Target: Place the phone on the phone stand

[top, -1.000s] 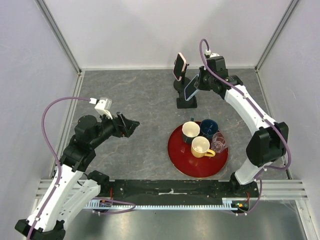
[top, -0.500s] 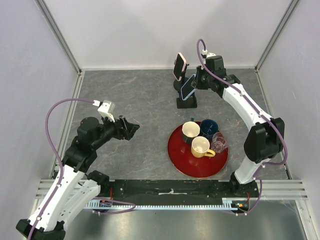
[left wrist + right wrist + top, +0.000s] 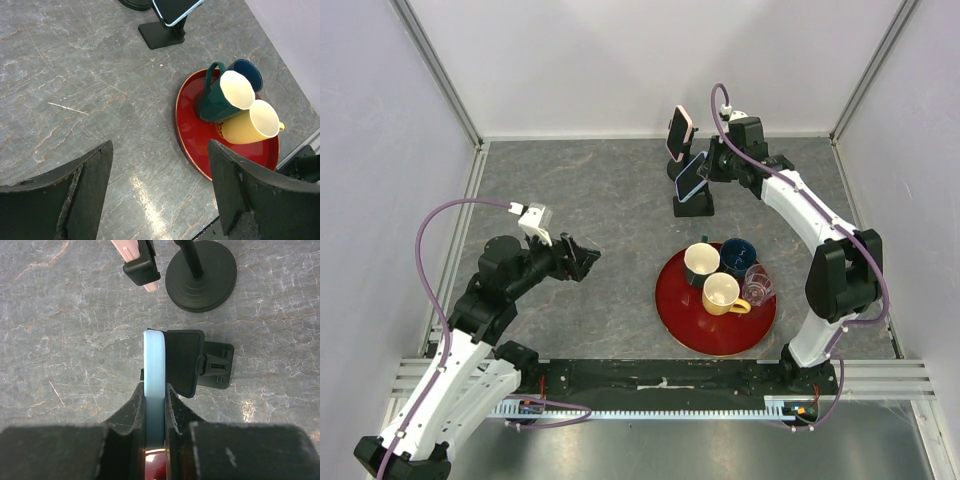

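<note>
Grey marbled stone-look tabletop (image 3: 580, 200) carries 3 items directly. 1 round red tray (image 3: 688, 326) sits near right. 1 black square-based phone stand (image 3: 693, 207) stands farther back, with 1 black round-based stand (image 3: 201, 276) just behind it.

grey marbled tabletop (image 3: 580, 190) open at left, black flat-based phone stand (image 3: 693, 206) hemmed by pink mounted phone (image 3: 678, 133) behind, round red mug-laden tray (image 3: 672, 318) on near side

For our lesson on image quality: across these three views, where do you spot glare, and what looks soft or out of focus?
Left wrist view: bright glare on the table between the open left gripper's dark fingers. Right wrist view: the right gripper, close to the lens, is near-black and soft; the phone it grips looks sharper. Top external view: evenly lit, no harsh shadows.
</note>
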`<state>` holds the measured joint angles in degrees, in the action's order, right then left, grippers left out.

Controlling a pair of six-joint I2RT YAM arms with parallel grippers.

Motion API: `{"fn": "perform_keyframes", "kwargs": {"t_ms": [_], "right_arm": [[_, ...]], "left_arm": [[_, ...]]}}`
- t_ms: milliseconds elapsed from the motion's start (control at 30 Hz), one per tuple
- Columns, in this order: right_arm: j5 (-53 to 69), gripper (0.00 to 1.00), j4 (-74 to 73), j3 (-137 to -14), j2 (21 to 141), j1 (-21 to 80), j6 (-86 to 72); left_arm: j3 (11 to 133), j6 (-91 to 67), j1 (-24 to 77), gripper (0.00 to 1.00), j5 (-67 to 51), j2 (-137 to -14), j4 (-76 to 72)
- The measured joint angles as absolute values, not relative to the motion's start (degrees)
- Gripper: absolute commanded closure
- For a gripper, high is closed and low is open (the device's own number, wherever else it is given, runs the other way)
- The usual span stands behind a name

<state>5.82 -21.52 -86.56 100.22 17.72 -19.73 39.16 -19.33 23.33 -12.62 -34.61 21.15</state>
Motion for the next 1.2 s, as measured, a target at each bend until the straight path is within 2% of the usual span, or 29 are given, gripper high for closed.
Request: {"fn": "perform_keyframes", "kwargs": {"t_ms": [167,300,333,467,1200], "right_arm": [[6.22,0.98,-20.21,-85.52,100.22,17.52,-19.94],[6.22,0.88,-19.25,-84.75,100.16,17.37,-20.01],[6.22,0.83,-19.05,-84.62,100.16,17.32,-20.03],[6.46,0.78,-18.24,-83.79,99.81,16.97,-20.18],[7.09,0.73,-16.08,-81.60,99.48,15.86,-18.55]], "left_arm": [[39.03,-19.31,23.33,0.18,-12.60,-34.89,20.58],[39.00,-19.14,23.33,0.18,-12.60,-35.00,20.40],[39.00,-19.11,23.33,0.18,-12.60,-35.16,20.40],[38.98,-18.98,23.33,0.18,-12.62,-35.38,20.38],[38.98,-18.98,23.22,0.19,-13.72,-36.38,19.57]]}}
